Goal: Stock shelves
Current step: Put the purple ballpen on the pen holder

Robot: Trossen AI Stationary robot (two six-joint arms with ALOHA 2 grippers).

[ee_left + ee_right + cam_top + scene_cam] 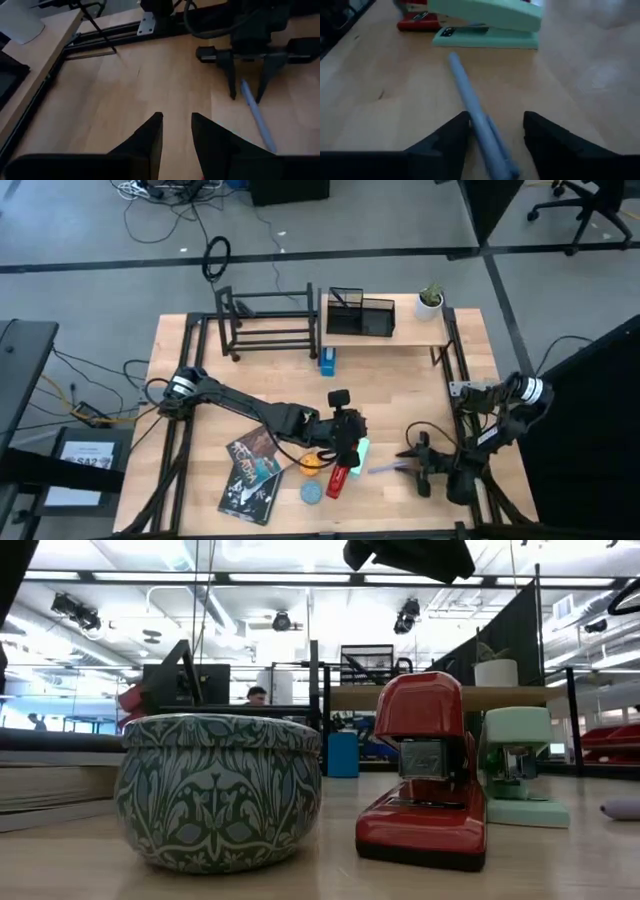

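Observation:
A pale blue pen [470,107] lies flat on the table, right of a mint-green stapler [360,450] and a red stapler [338,480]. My right gripper [495,125] is low at the pen's right end and open, one finger on each side of it. My left gripper [350,442] hovers above the staplers, open, with nothing between its fingers [155,130]. At the far edge stand the wooden plank shelf [400,337] and the black tube rack [268,322]. My right gripper comes in level from the table's right, its fingers lying along the pen's right end [480,130]. The pen lies close against one finger [455,132], and I cannot tell whether they touch. The pen rests flat on the table.
A black mesh organizer [360,315] and a potted plant [430,302] stand on the plank shelf. A blue box [327,361] sits in front of it. Booklets [250,470], an orange object [310,463] and a patterned tin [220,790] lie near the front edge.

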